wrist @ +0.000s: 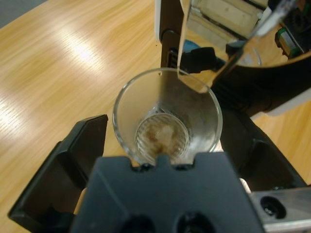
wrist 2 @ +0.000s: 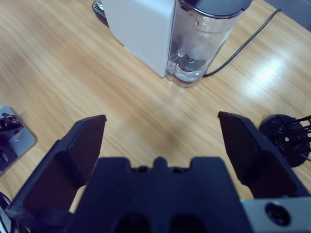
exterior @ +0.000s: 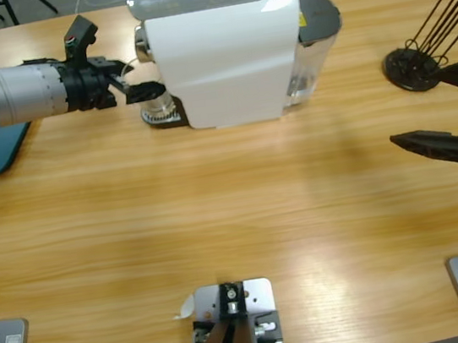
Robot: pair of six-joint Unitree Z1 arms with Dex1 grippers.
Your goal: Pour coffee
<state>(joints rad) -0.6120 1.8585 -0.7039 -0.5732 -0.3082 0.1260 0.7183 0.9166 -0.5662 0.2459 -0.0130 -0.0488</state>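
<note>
Closest to the left wrist camera, the left gripper point(wrist: 163, 155) stands with its jaws spread on either side of a clear glass cup point(wrist: 166, 116) — the glass sits between them, and I cannot tell whether either jaw is touching its wall. A thin brownish residue lies at the bottom of the cup. From above, the cup point(exterior: 158, 106) stands under the spout at the left end of the white coffee machine point(exterior: 225, 52), on the machine's drip tray. The step in hand is likely taking hold of the cup: the jaws should close evenly around mid-wall, keeping it upright and clear of the spout just above. Farther off, the right gripper point(wrist 2: 160, 141) hangs released over bare table point(wrist 2: 58, 58), holding nothing, near a black stand point(exterior: 416, 67).
</note>
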